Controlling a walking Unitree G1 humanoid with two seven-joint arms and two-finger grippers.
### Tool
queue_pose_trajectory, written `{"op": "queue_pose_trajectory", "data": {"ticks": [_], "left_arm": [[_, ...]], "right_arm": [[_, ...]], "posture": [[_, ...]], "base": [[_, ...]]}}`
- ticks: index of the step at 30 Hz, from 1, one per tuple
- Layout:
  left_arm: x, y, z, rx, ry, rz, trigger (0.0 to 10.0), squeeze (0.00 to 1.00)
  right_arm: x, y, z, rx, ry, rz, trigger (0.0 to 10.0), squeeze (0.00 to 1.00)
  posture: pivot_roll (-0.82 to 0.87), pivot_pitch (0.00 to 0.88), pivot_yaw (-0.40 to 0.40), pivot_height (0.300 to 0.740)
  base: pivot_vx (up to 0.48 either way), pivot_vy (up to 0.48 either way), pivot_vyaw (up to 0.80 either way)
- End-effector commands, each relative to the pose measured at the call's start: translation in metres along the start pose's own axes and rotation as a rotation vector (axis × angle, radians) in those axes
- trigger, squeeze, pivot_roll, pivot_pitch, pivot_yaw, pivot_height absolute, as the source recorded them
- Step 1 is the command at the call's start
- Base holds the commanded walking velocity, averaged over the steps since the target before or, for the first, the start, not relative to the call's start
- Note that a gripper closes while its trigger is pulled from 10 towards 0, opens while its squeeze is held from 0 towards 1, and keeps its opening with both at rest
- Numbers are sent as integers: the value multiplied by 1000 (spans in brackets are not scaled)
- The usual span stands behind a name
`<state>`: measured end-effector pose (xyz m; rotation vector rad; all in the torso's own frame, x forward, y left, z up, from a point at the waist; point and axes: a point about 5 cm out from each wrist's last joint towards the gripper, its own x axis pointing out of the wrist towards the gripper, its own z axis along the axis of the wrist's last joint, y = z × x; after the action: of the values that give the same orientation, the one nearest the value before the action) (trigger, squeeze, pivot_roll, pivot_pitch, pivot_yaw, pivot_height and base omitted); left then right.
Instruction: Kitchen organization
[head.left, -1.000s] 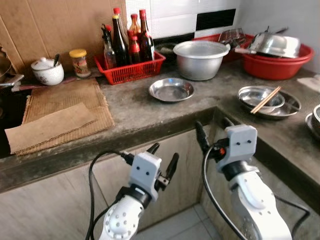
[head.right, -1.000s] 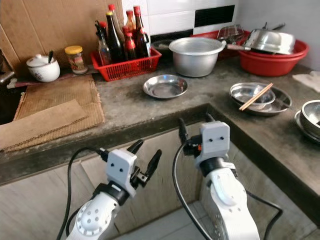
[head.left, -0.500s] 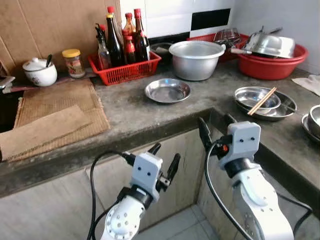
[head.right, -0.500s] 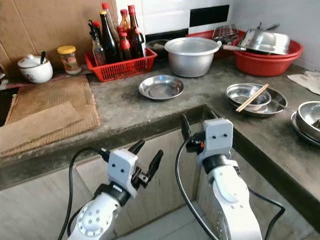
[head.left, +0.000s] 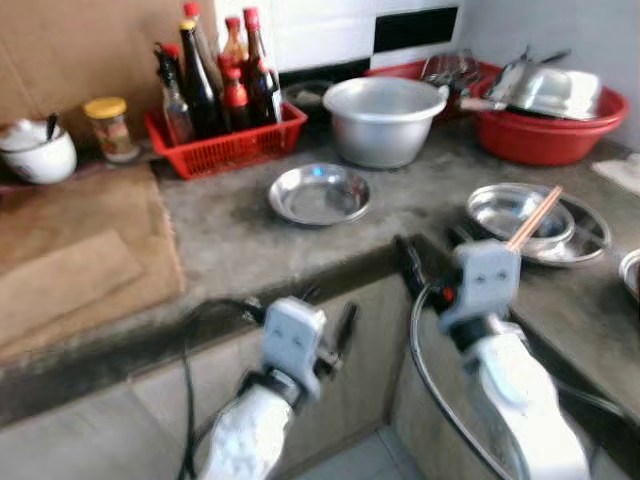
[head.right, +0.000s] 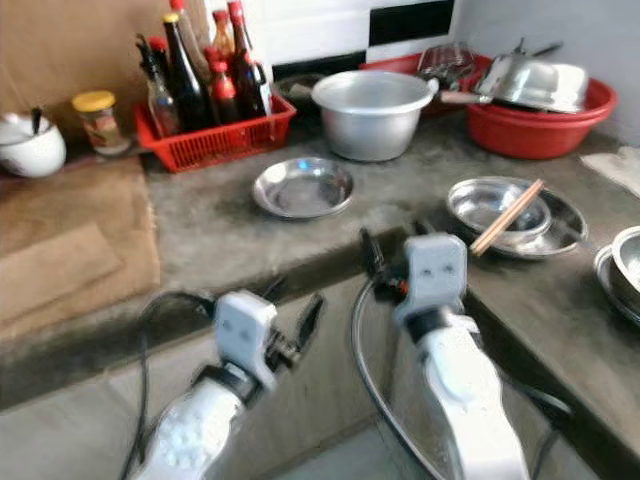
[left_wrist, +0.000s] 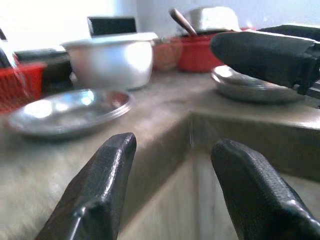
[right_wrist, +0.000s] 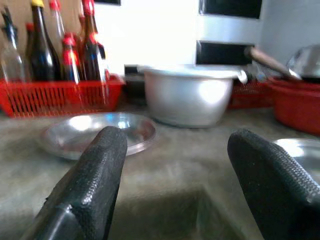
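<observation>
**Both grippers raised, empty, at the counter's inner corner**

The left gripper (head.right: 292, 318) hangs higher than the counter edge (head.right: 300, 268), its two black fingers (left_wrist: 107, 172) spread with nothing between them, aimed up toward the corner. The right gripper (head.left: 432, 258) stands just beside it, nearer the corner, its fingers (right_wrist: 100, 165) also spread wide and empty, the tips well above the counter lip. In the left wrist view one right finger (left_wrist: 265, 55) crosses ahead of the left fingers, apart from them.

Just beyond the left fingers lies a shallow steel dish (head.left: 320, 193), flat on the grey counter, open side up. To the right of the right fingertips sits a steel plate (head.right: 560, 225) carrying a smaller steel bowl (head.right: 495, 205); a pair of chopsticks (head.left: 533, 217) rests across the bowl's rim, long axis slanting from the near-left end, close to the right gripper, up to the far-right end.

Left of the left fingers, brown cardboard mats (head.left: 80, 260) lie flat on the counter.

Farther off, behind the dish, stands a large aluminium pot (head.right: 372, 112), and left of it a red basket (head.right: 215, 140) of upright sauce bottles (head.left: 200, 80). Beside the basket are a yellow-lidded jar (head.left: 108, 127) and a white lidded pot (head.right: 28, 145). Far right, a red basin (head.left: 560, 135) holds steel cookware (head.right: 535, 82). The head views are blurred.
</observation>
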<state>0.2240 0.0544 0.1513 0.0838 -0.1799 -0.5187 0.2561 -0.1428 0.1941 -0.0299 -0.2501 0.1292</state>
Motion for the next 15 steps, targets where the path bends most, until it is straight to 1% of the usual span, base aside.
{"op": "queue_pose_trajectory", "data": {"ticks": [1, 11, 15], "left_arm": [[-2, 8, 1, 30, 1, 30, 10000, 0], [-2, 8, 1, 29, 0, 39, 10000, 0], [-2, 9, -1, 29, 16, 55, 10000, 0]], "right_arm": [[2, 8, 4, 22, -24, 30, 10000, 0], [4, 9, 7, 17, -37, 45, 10000, 0], [7, 9, 10, -6, -46, 54, 10000, 0]], "posture": [[86, 47, 1, 740], [87, 52, 1, 740], [89, 52, -2, 740]], "base": [[412, 0, 0], [400, 0, 0], [0, 0, 0]]}}
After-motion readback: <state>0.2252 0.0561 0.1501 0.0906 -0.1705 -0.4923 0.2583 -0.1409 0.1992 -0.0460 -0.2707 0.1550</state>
